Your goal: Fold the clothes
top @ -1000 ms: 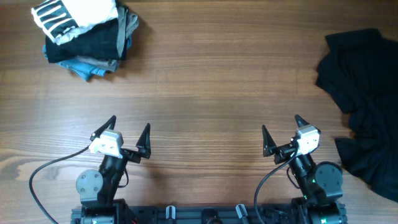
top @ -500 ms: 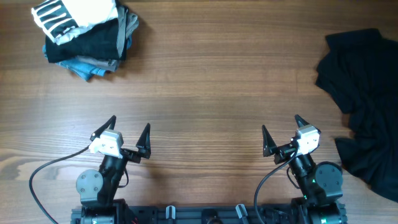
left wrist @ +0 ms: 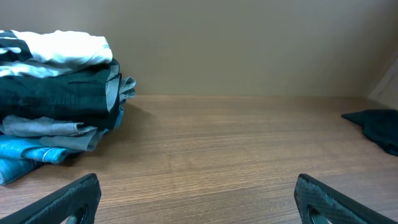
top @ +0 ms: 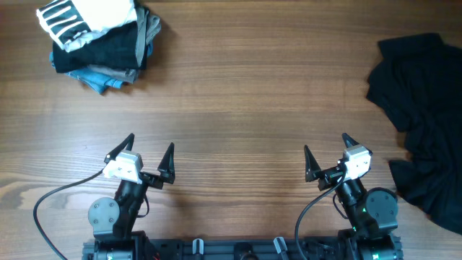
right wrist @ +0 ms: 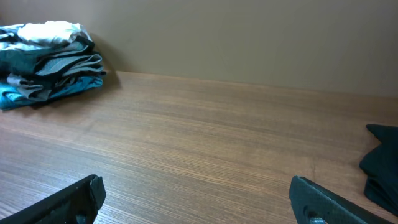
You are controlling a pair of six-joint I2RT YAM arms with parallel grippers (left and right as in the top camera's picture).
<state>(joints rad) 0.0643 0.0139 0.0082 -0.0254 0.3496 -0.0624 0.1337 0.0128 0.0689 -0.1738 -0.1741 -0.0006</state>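
The clothes, a crumpled black T-shirt [top: 426,123], lie in a heap at the table's right edge, partly cut off by the overhead frame. A dark corner of the T-shirt [left wrist: 376,127] shows at the right of the left wrist view, and another bit of the T-shirt [right wrist: 382,162] at the right of the right wrist view. My left gripper [top: 150,153] sits open near the front edge at left, with nothing between its fingers. My right gripper [top: 326,150] is open too, empty, just left of the heap's lower part.
A stack of folded garments [top: 97,40], white striped on top, then dark, grey and blue, stands at the back left corner; the same stack [left wrist: 53,93] appears in the left wrist view. Bare wooden table [top: 238,94] lies between it and the heap.
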